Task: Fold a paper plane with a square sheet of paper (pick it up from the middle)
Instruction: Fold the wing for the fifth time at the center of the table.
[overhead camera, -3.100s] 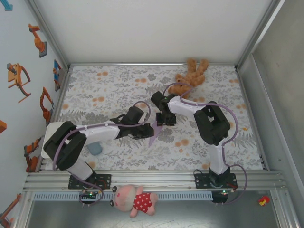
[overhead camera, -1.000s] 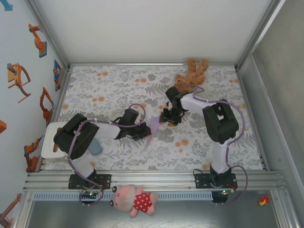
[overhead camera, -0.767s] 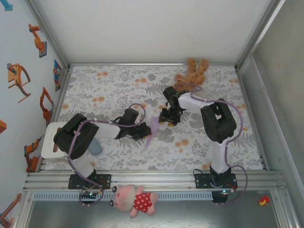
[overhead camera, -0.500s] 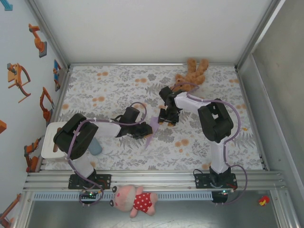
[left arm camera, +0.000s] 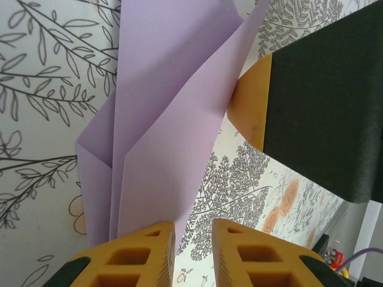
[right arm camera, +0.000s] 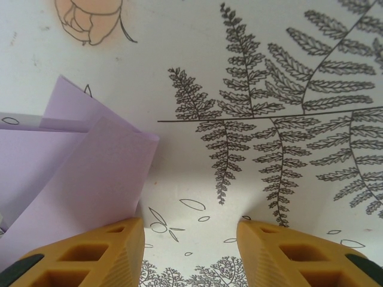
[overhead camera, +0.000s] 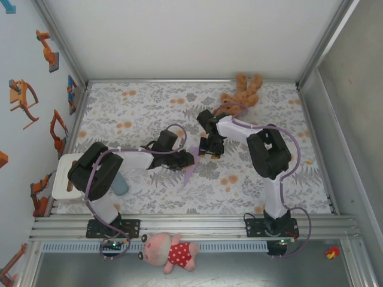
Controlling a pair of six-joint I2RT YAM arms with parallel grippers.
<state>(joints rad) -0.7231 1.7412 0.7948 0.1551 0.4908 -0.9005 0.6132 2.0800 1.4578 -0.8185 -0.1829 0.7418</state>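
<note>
Seen from above, my two arms reach in toward the middle of a floral tablecloth (overhead camera: 149, 107). Between them lies the paper plane (overhead camera: 190, 166), a narrow pale lilac dart with its slim tip pointing toward my bases. My left pincer (overhead camera: 181, 160) sits just beside it on the left. My right pincer (overhead camera: 207, 149) sits at its wider far end, on the right.

From my left wrist, the paper plane (left arm camera: 167, 101) shows as overlapping folded layers with sharp creases, lying on the cloth. My left pincer (left arm camera: 192, 224) has its yellow fingers (left arm camera: 134, 257) parted by a narrow gap. The cloth shows through that gap and nothing is pinched. The paper's near edge runs up to the finger on the left of that view. A yellow pad (left arm camera: 250, 104) of my right pincer touches the paper's right edge.

From my right wrist, my right pincer (right arm camera: 190, 222) is about half open, with bare cloth between its fingers. A folded corner of the paper plane (right arm camera: 78, 167) reaches the finger on the left of that view.

A brown teddy bear (overhead camera: 241, 95) lies at the table's far edge, well apart from the paper. A pink plush pig (overhead camera: 170, 251) lies past the near rail, by my bases.
</note>
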